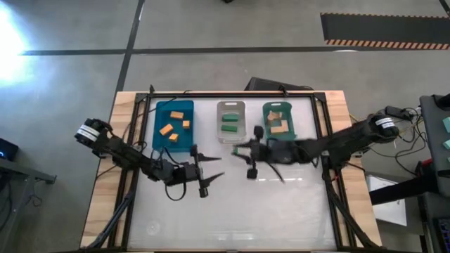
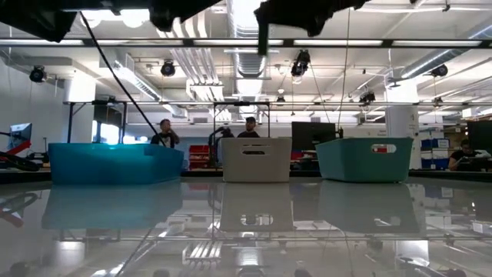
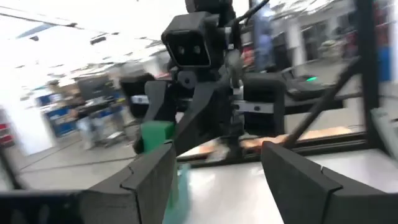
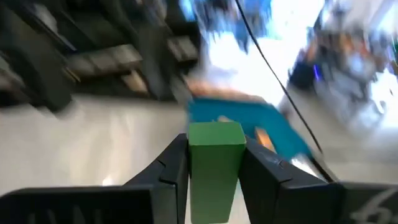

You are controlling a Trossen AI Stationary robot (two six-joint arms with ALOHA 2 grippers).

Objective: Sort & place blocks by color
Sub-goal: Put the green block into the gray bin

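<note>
1. From above, three bins sit in a row at the far side of the table [image 1: 232,211]. The blue bin [image 1: 173,125] on the left has orange blocks [image 1: 176,113] in it. The clear bin [image 1: 230,121] in the middle has green blocks [image 1: 229,118]. The teal bin [image 1: 279,120] on the right has tan blocks [image 1: 279,129].
2. The low view shows the same three bins side by side, but not what is in them. It also shows people standing far behind the table.
3. The left gripper [image 1: 213,166] is in front of the blue bin, above the table. Its fingers [image 3: 149,177] are spread wide and hold nothing.
4. The left wrist view looks across at the other arm. It shows a green block [image 3: 157,138] between that arm's fingers.
5. The right gripper [image 1: 239,150] is in front of the clear bin, close to the left gripper and facing it. It squeezes the green block [image 4: 214,169] between its two fingers [image 4: 171,171].
6. In the right wrist view the block is a short bar. Its long side runs up and down across the fingers, and one end sticks out above them.
7. From above, a small green bit of the held block shows.
</note>
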